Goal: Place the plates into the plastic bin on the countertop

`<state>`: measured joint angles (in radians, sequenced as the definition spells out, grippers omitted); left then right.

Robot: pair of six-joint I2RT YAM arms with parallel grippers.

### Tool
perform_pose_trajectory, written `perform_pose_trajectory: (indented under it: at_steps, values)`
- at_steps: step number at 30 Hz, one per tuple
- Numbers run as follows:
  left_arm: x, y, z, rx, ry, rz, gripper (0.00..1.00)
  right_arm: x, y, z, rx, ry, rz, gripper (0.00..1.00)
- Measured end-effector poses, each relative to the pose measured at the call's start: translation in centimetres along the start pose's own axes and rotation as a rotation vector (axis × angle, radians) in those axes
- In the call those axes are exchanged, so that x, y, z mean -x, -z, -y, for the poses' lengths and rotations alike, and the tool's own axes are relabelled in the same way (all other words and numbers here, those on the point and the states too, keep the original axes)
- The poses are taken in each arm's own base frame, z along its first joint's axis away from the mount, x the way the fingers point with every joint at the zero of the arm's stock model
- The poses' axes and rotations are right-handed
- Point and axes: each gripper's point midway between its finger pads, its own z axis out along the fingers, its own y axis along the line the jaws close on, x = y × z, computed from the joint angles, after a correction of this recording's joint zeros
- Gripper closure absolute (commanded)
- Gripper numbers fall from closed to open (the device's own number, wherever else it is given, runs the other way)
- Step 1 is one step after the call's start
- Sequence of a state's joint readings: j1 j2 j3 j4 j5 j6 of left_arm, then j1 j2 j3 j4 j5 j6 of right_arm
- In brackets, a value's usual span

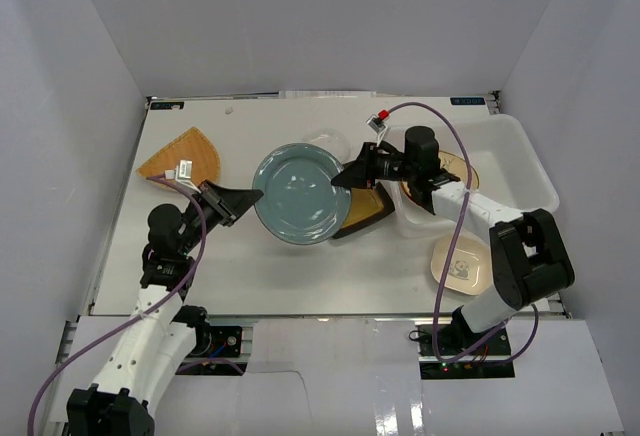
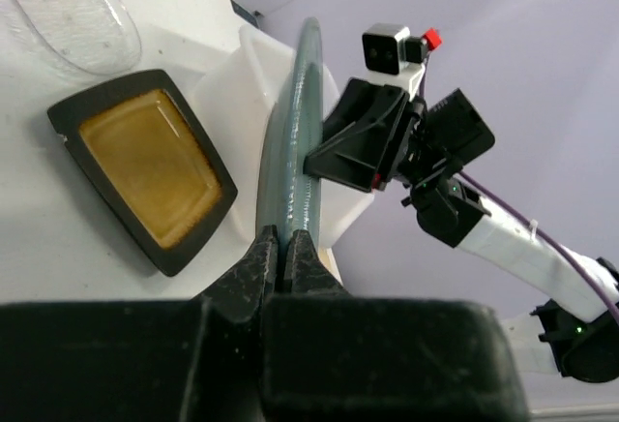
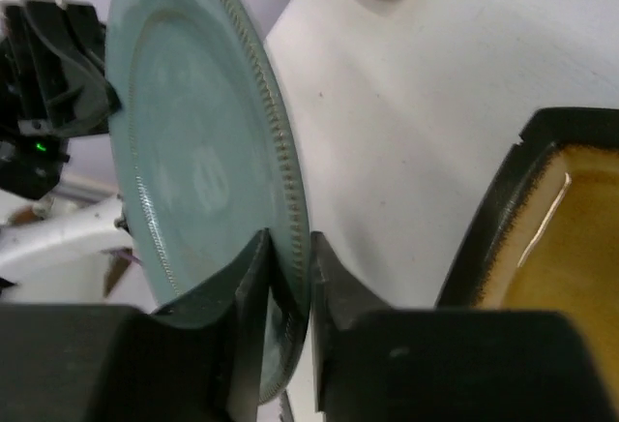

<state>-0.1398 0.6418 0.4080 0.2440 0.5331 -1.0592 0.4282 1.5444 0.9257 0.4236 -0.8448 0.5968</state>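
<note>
- A cream dish lies on the countertop at the near right, at about 5 o'clock from the table's middle and just in front of the plastic bin.
- The left gripper reaches in from 8 o'clock, its fingers closed to a narrow slit on the rim of the round blue-grey plate at the plate's 9 o'clock edge.
- That plate sits near the centre of the table, outside the bin, its face turned up toward the overhead camera. Being round it has no long axis, and the line between the two grips runs from 9 to 3 o'clock.
- In the left wrist view the plate shows nearly edge-on, in the right one its broad face shows at a slant. It appears to be lifted clear of the countertop, though the overhead view alone does not settle this.
- The right gripper comes in from 3 o'clock, its fingers pinched tight on the opposite rim.
- A black square plate with a yellow centre rests flat on the table, partly beneath the round plate's 4 o'clock edge.
- An orange fan-shaped plate lies at 10 o'clock, well apart from the bin.
- The bin stands at 2 o'clock, long side running 9 to 3, with a brown-rimmed plate inside, half hidden by the right arm.
- A clear glass plate lies at 12 o'clock, just beyond the round plate.
</note>
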Motion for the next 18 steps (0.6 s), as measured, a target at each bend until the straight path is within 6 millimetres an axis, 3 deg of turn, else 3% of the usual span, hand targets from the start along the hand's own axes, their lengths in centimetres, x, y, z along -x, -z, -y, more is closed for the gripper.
perform_pose_trajectory:
  at_steps: [1,4,5,8,10,13,15,18]
  values:
    - [-0.1,-0.1,-0.2,0.004,0.001,-0.007,1.0,0.0,0.0,-0.3,0.01,-0.029,0.0,0.92]
    - [-0.1,-0.5,-0.9,0.015,0.01,-0.013,0.7,0.5,0.4,-1.0,0.045,-0.092,0.004,0.92]
    - [-0.2,-0.6,-1.1,0.021,0.015,-0.018,0.54,0.7,0.5,-1.1,0.047,-0.094,0.01,0.92]
    - [-0.5,-1.2,-2.1,0.048,0.029,-0.042,0.35,1.6,1.5,-1.4,0.032,-0.096,0.044,0.92]
    - [-0.9,-1.7,-2.8,0.06,0.042,-0.069,0.24,2.9,3.4,-0.8,-0.014,-0.101,0.109,0.92]
    - [-1.6,-2.4,-4.3,0.094,0.062,-0.1,0.18,6.6,8.7,1.3,-0.128,-0.113,0.277,0.92]
    - [-2.5,-3.1,-5.4,0.124,0.072,-0.126,0.17,9.3,13.6,2.7,-0.22,-0.117,0.421,0.92]
    - [-5.2,-4.2,-7.0,0.168,0.082,-0.197,0.17,11.6,21.1,5.1,-0.366,-0.132,0.631,0.92]
